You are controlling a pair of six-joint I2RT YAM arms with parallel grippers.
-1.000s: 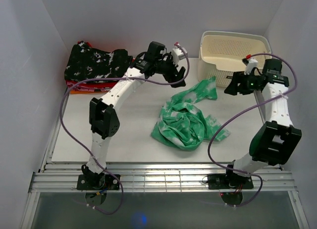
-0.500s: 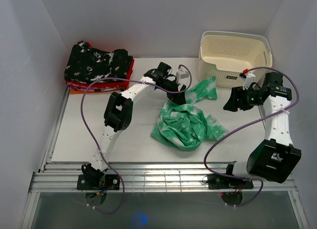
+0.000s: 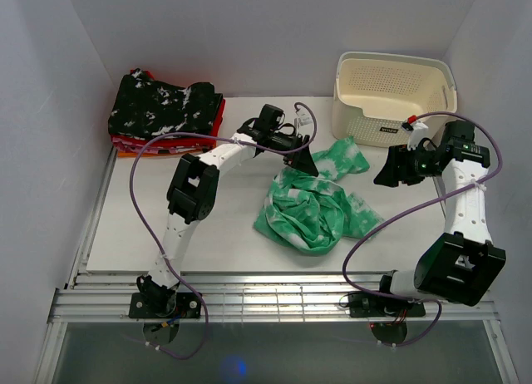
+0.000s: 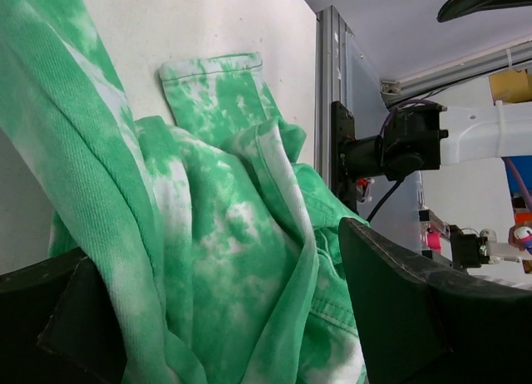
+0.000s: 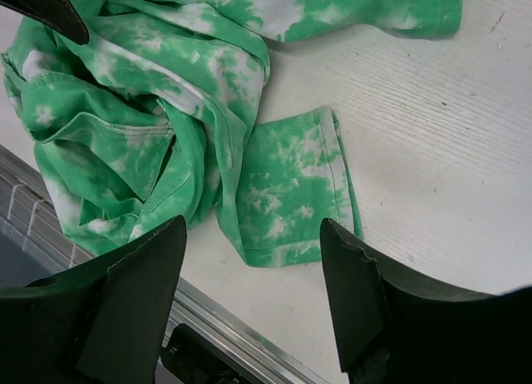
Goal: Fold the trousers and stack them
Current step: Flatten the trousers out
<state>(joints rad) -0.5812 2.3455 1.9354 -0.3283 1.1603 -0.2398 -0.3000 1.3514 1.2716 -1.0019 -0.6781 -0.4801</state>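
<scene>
left gripper (image 3: 306,161) is out over the middle of the table (image 3: 166,226), right at the far edge of the trousers (image 3: 316,208). from my left wrist camera, my fingers (image 4: 50,317) are spread wide, and a thick green-and-white fold stands up between them. the fold is pressed against my left finger. i can't tell whether the other finger touches the cloth or sits just beside it. nothing is pinched, the jaws are wide apart.

the trousers lie in a crumpled heap around the centre of the table, a little to the right. they are not folded. one leg runs off toward the cream basket (image 3: 391,89) in the far right corner and stops short of it. a second leg end (image 5: 295,193) lies flat on the bare table at the heap's right side.

right gripper (image 3: 384,172) hangs to the right of the heap, in front of the basket. my right wrist camera looks straight down past the gripper. both fingers (image 5: 125,309) are splayed apart with nothing between them. that flat leg end sits below, with the bunched waist part beside it.

over in the far left corner there's a black white-speckled garment (image 3: 162,105), folded on top of the red and orange clothes (image 3: 133,143). that pile is well apart from the trousers.
</scene>
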